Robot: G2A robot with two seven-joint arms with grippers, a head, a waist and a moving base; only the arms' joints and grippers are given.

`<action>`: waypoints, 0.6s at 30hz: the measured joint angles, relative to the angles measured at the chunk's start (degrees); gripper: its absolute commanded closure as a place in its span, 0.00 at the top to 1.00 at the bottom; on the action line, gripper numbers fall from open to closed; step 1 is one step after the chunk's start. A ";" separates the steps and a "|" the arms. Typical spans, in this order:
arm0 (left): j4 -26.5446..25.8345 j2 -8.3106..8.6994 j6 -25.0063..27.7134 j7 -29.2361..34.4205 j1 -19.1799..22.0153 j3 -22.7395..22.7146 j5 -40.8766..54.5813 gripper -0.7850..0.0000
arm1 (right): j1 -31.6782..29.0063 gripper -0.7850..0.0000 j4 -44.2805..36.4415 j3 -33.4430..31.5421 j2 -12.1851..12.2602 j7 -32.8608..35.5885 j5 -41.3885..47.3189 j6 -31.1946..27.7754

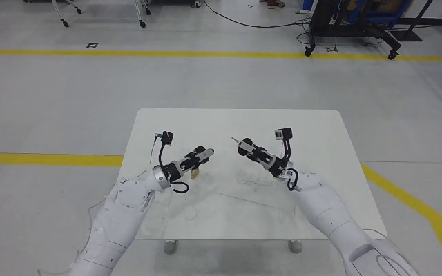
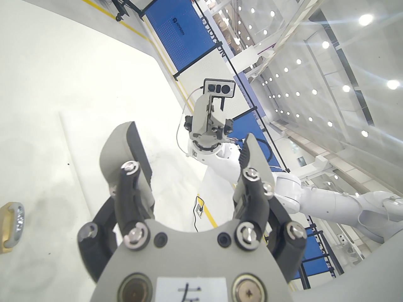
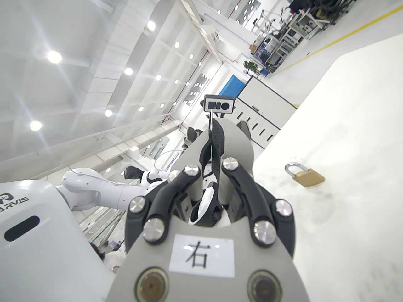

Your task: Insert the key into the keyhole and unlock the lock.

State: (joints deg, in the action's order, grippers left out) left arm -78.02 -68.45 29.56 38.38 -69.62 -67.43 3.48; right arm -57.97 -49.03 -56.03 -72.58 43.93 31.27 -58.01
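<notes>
On grey floor with yellow lines (image 1: pixel 207 53) stands a white table (image 1: pixel 311 131), scuffed toward its middle. Padlock (image 3: pixel 305 174) — brass body, silver shackle — lies flat between the table's centre and left edge. Left gripper (image 2: pixel 192 133) is near it, not touching, fingers spread wide, nothing between them. Right gripper (image 3: pixel 215 125) is near the centre, fingers pressed together — anything pinched, cannot tell.

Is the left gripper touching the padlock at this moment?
Apart. The left wrist view shows the open left gripper holding nothing, and a stretch of bare table separates it from the padlock, which lies flat on the table.
</notes>
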 measured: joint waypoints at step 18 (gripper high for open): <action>-15.34 3.02 -5.84 -6.85 -8.59 -3.59 -57.07 1.00 | -0.36 0.00 -0.46 -0.71 0.19 -0.06 0.03 0.01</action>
State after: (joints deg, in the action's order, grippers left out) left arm -93.37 -65.43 23.71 31.53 -78.21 -71.02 -53.59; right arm -58.33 -49.49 -56.74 -72.39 43.87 31.30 -58.00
